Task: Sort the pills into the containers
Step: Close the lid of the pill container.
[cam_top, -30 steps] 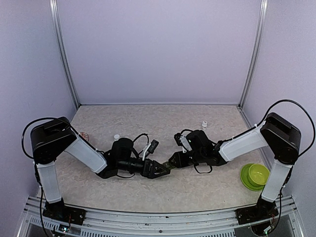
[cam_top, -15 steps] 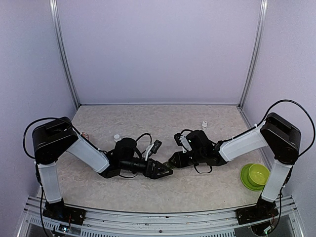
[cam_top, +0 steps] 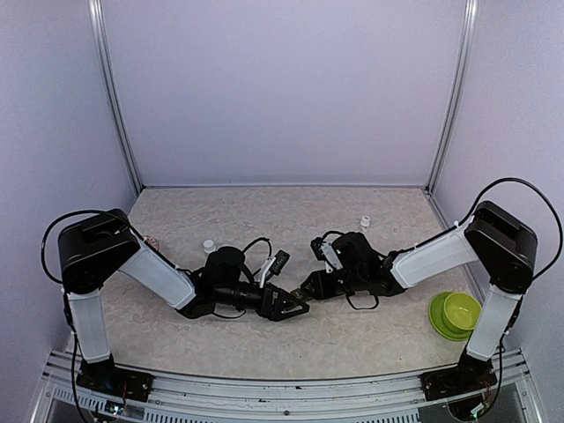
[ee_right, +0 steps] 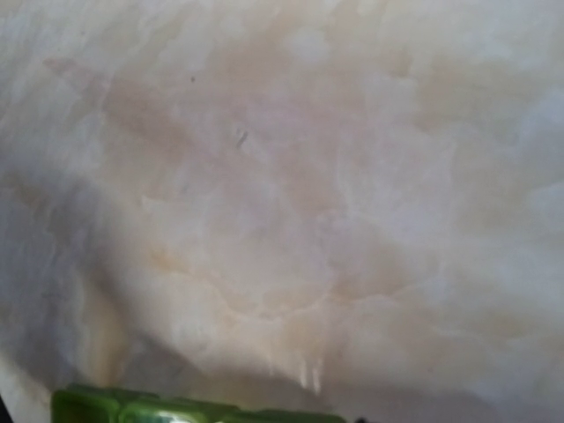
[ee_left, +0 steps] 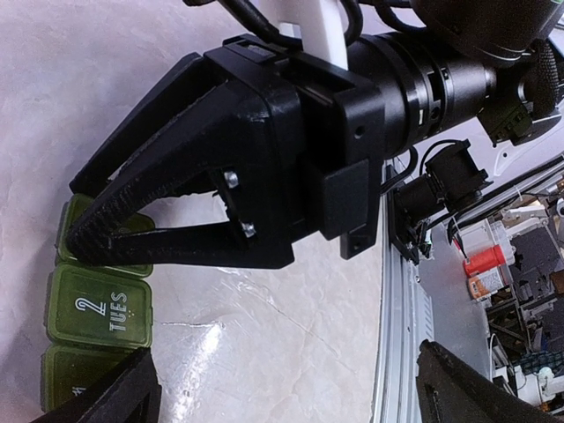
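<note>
A green weekly pill organizer (ee_left: 97, 304) lies on the table, lids shut, one marked "2 TUES". In the top view the organizer (cam_top: 305, 292) shows as a green sliver between the two grippers. My right gripper (cam_top: 307, 290) is low over the table, and in the left wrist view its black fingers (ee_left: 132, 242) close together on the organizer's end compartment. My left gripper (cam_top: 296, 307) faces it from the left, open and empty, with its fingertips (ee_left: 110, 397) spread wide beside the organizer. The right wrist view shows only the organizer's edge (ee_right: 176, 411). No pills are in view.
A green bowl on a green plate (cam_top: 455, 315) sits at the right front. Two small white bottles stand on the table, one at the left (cam_top: 209, 246) and one at the back right (cam_top: 364, 222). A red-and-white object (cam_top: 150, 241) lies behind the left arm. The table's metal front rail (ee_left: 401, 291) is close.
My left gripper has slid a little to the right, closer to the right gripper and the organizer. The right arm has stayed put.
</note>
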You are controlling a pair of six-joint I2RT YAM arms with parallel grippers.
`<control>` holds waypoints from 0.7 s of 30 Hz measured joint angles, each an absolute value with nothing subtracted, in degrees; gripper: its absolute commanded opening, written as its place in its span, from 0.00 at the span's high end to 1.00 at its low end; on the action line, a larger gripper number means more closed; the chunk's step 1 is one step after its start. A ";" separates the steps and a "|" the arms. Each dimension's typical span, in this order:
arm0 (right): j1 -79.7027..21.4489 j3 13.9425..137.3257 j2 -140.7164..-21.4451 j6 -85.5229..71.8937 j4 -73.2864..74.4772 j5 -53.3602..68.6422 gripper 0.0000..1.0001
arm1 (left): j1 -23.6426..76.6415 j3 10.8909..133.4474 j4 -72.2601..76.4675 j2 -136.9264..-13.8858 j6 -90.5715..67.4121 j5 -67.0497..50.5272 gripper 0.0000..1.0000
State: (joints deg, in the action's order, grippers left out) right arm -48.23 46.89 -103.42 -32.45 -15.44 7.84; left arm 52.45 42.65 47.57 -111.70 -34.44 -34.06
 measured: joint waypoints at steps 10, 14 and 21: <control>-48.23 47.00 -103.77 -32.45 -15.79 7.84 0.66 | 51.77 42.65 48.29 -111.85 -34.41 -34.09 0.01; -48.23 47.11 -103.77 -32.45 -15.73 7.86 0.61 | 50.52 42.65 44.38 -109.80 -34.20 -33.32 0.01; -48.27 47.09 -103.44 -32.77 -14.41 8.80 0.50 | 49.01 42.48 36.42 -100.20 -32.05 -29.12 0.01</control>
